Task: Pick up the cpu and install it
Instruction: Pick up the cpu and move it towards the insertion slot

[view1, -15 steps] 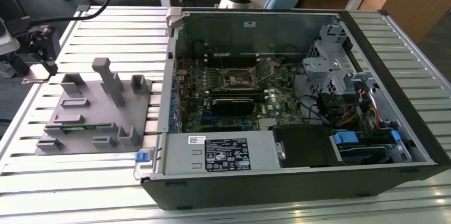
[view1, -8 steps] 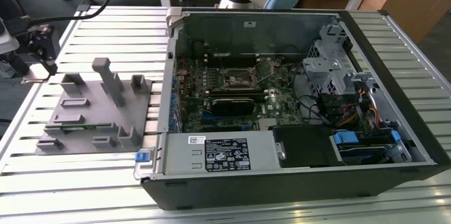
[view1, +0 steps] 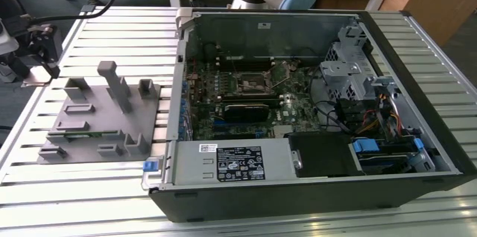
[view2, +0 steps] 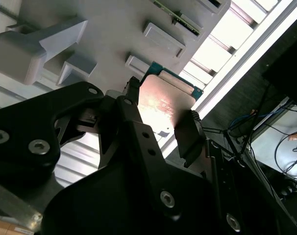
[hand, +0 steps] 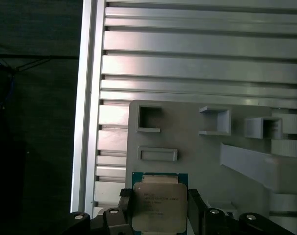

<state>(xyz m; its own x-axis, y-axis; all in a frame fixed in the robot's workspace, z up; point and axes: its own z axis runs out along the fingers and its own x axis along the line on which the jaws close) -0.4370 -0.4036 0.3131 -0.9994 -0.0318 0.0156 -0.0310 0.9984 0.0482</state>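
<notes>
While above fixture, cpu between jaws

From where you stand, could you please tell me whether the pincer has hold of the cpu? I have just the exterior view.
Observer: Yes. In both wrist views the pincer grips the cpu by two opposite edges.
Operator: Thank you. Which face shows?
Observer: Its silvery metal top faces the first wrist camera, with a green rim around it.
Operator: And what lies behind it?
Observer: The grey fixture plate, near that plate's edge, next to a low rectangular frame.
</notes>
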